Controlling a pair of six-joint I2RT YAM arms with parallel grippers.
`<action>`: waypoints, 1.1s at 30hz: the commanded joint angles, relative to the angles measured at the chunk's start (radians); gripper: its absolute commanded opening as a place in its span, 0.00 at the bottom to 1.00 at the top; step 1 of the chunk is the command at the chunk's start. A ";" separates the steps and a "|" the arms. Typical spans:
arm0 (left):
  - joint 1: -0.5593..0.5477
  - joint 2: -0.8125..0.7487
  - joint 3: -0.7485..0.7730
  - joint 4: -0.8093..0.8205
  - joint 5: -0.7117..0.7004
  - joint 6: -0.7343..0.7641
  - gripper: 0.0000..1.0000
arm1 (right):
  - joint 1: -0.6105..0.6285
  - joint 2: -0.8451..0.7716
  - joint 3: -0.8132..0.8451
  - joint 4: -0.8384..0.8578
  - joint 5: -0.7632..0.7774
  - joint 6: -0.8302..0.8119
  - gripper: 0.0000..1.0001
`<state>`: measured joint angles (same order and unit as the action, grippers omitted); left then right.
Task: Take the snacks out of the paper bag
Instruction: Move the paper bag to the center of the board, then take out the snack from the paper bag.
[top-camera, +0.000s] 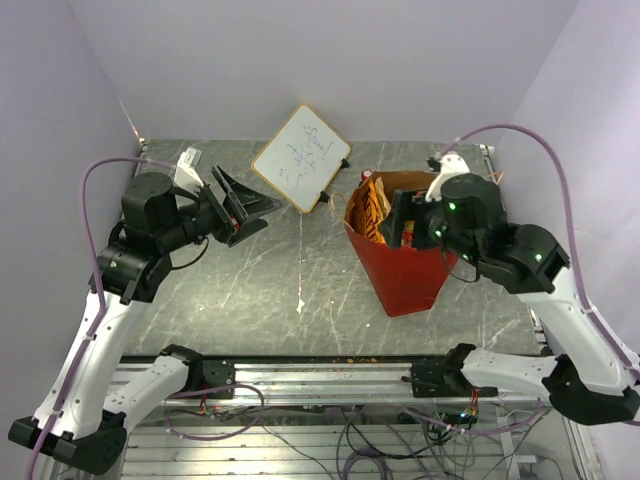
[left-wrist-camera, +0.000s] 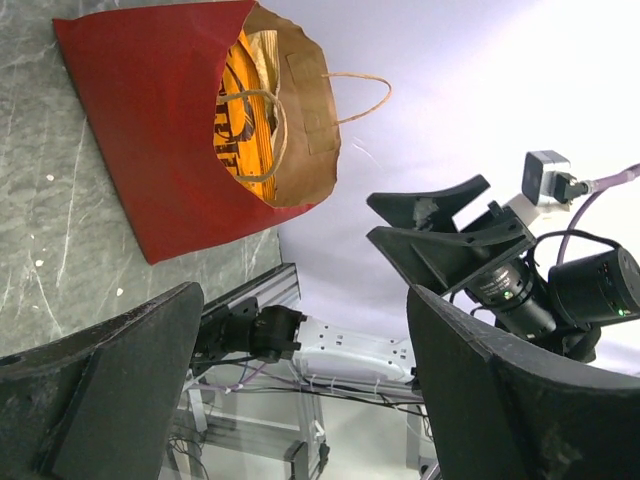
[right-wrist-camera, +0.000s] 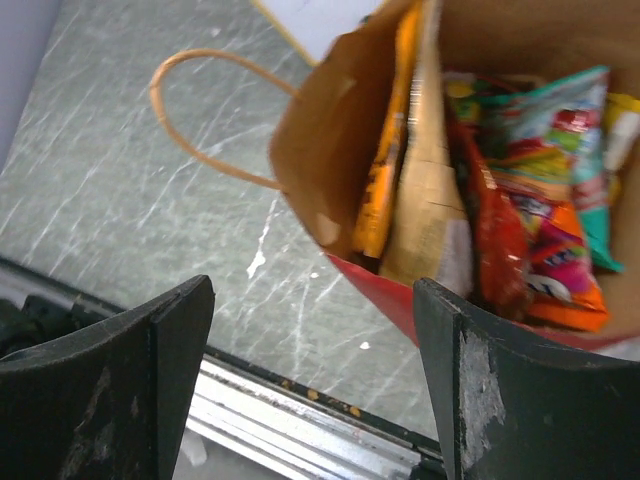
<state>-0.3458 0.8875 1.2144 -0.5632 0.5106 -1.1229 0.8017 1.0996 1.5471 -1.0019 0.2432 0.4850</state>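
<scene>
Right gripper (right-wrist-camera: 312, 292) gapes over red paper bag (right-wrist-camera: 330, 150) stuffed with colourful snacks (right-wrist-camera: 530, 220).

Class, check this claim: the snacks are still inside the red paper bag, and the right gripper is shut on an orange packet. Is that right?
Not quite. The right gripper is open and holds nothing, as the right wrist view shows. The snacks are indeed still inside the paper bag.
</scene>
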 joint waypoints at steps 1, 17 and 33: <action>-0.009 0.014 0.030 0.039 0.031 0.024 0.93 | 0.004 -0.017 0.027 -0.109 0.216 0.050 0.79; -0.012 0.089 0.084 0.032 0.053 0.018 0.92 | -0.537 0.204 0.114 0.046 -0.057 -0.225 0.77; -0.097 0.320 0.231 0.108 0.070 0.037 0.89 | -0.929 0.273 0.059 0.121 -0.057 -0.189 0.77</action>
<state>-0.4129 1.2297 1.4517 -0.5125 0.5629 -1.0912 -0.1192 1.3361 1.6306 -0.9577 0.2241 0.2886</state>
